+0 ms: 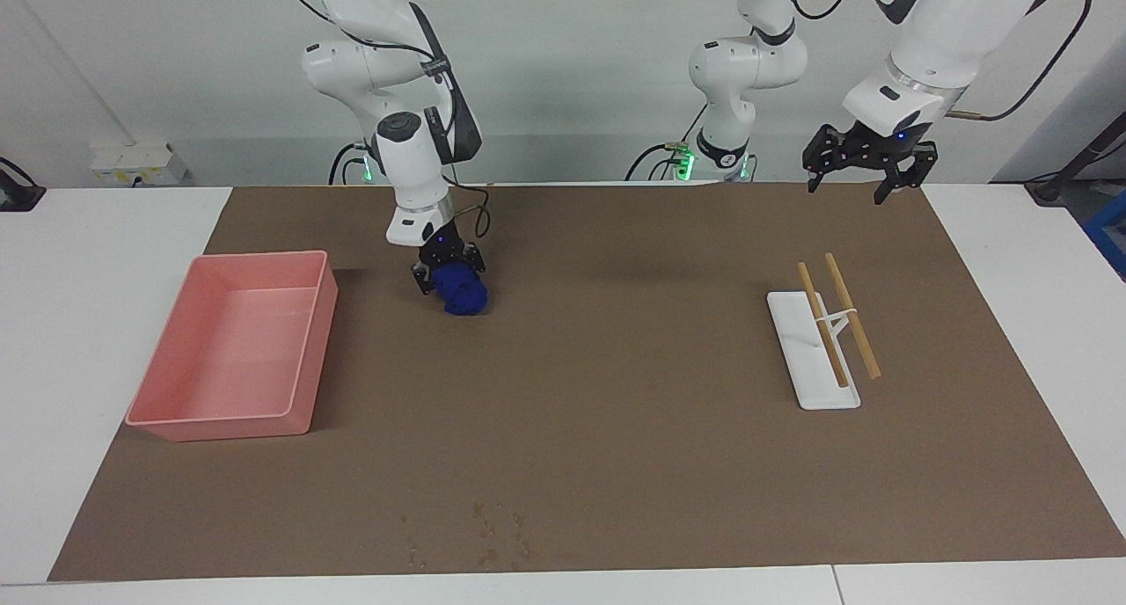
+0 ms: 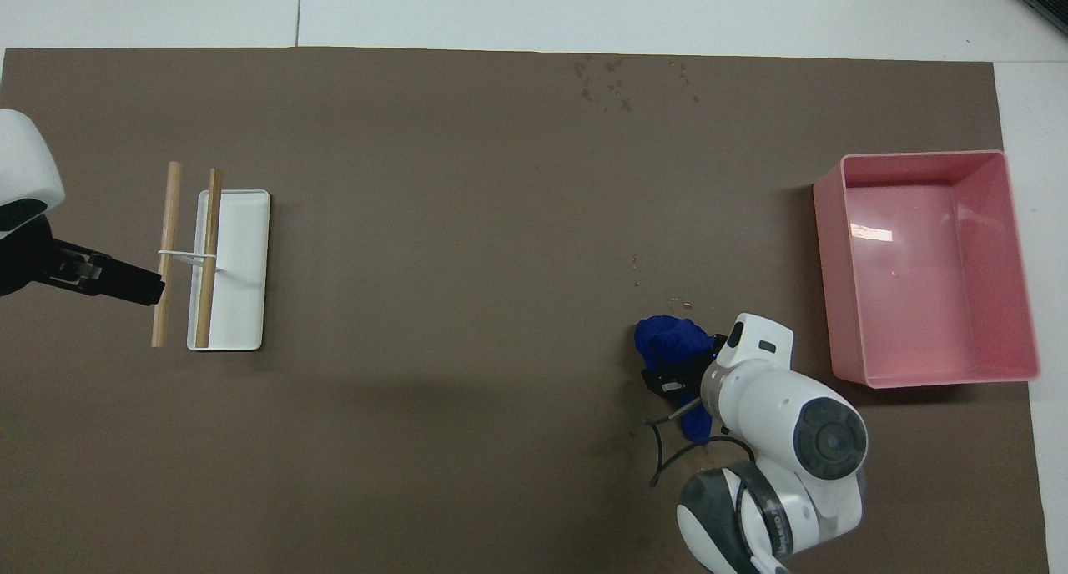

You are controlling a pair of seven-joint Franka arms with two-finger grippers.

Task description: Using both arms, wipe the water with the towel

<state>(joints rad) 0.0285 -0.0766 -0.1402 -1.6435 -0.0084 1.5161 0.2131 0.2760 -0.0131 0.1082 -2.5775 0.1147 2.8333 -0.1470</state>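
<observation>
Facing view. A brown rectangular paper mat (image 1: 616,394) covers the white counter (image 1: 97,262), leaving bare white strips at the frame's left, right and lower edges. The right arm's black pincer (image 1: 449,281), upper centre-left of the frame, is pressed together on the small deep-blue crumpled fabric towel (image 1: 462,293), which touches or sits just over the mat. Just beside it, toward the frame's left, stands the pink rectangular plastic tray (image 1: 220,416). A patch of small water droplets (image 1: 493,535) lies near the mat's lower edge, well apart from the towel, with open mat between them. The left arm's black pincer (image 1: 866,178) hangs spread in the air at the upper right, over the mat's upper edge. Below it, a flat white oblong stand (image 1: 814,368) carries two pale wooden sticks (image 1: 836,324), well apart from the towel.

Overhead view. The towel (image 2: 667,344) lies at the lower centre-right, partly covered by the right arm (image 2: 784,424). The tray (image 2: 851,265) is near it at the frame's right. The droplets (image 2: 609,78) sit by the mat's (image 2: 467,224) upper edge, with bare mat between. The left pincer (image 2: 125,286) enters from the left edge, overlapping the sticks (image 2: 167,253) beside the stand (image 2: 246,265).
</observation>
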